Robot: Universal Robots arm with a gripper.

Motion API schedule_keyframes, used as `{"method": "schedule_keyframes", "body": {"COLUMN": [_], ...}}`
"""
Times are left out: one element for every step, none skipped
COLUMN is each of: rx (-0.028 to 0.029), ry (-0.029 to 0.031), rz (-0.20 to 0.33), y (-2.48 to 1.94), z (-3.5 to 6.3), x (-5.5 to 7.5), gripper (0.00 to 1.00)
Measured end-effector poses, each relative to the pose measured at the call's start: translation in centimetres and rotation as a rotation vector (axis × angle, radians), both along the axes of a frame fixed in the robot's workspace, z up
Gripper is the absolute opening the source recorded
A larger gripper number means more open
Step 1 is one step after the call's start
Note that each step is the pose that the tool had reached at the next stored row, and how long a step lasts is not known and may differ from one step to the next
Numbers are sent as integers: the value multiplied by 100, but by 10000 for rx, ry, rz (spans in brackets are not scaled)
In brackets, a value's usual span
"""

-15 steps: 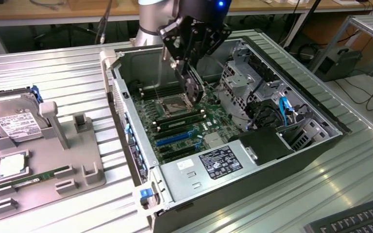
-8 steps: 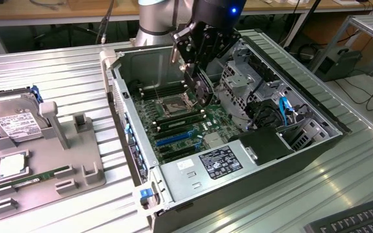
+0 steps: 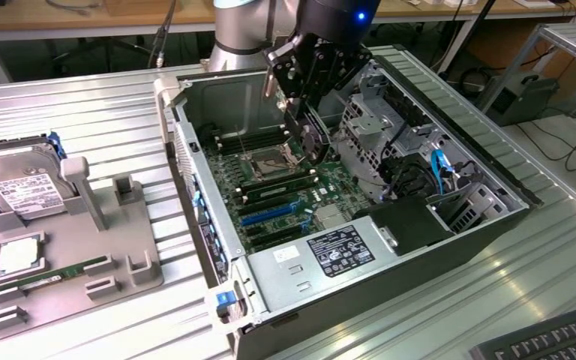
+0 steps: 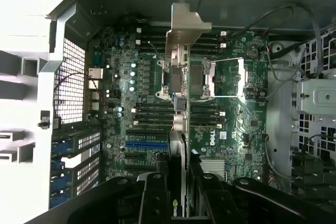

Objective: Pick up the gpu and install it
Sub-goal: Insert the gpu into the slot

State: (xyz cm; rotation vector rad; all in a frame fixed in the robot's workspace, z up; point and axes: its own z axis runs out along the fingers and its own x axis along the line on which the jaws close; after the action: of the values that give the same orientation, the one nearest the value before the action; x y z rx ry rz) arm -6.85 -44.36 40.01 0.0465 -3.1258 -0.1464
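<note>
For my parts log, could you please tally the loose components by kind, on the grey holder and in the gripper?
Hard drive: 1, on the grey holder
Green memory stick: 1, on the holder
Square silver chip: 1, on the holder
gpu: 1, held in the gripper
Total: 4

Dell logo (image 4: 210, 139) printed white on the motherboard (image 4: 236, 124), Nvidia logo (image 4: 175, 211) on the gpu (image 4: 179, 129)
</note>
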Motion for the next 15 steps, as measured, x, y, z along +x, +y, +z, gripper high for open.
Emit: {"method": "schedule_keyframes", "body": {"rx": [0,0,0,0,0,-5,-6,-7,-7,-7,-7,-7,-8,-7,-7], "ry": [0,0,0,0,0,-1,-3,-3,-3,-3,-3,-4,-3,-3,-3], "rz": [1,0,0,1,1,0,16,172,352,530,721,908,1092,1278,1484], "y": [0,0,0,0,0,0,1,0,0,0,0,0,0,0,0], "z": [0,0,0,0,0,-2,-2,-3,-5,-7,-9,-11,-12,-13,-15], "x": [0,0,0,0,0,0,-4,-4,-4,-4,-4,-4,-4,-5,-4], "gripper": [26,26,26,26,26,26,26,26,26,26,26,26,26,26,26]}}
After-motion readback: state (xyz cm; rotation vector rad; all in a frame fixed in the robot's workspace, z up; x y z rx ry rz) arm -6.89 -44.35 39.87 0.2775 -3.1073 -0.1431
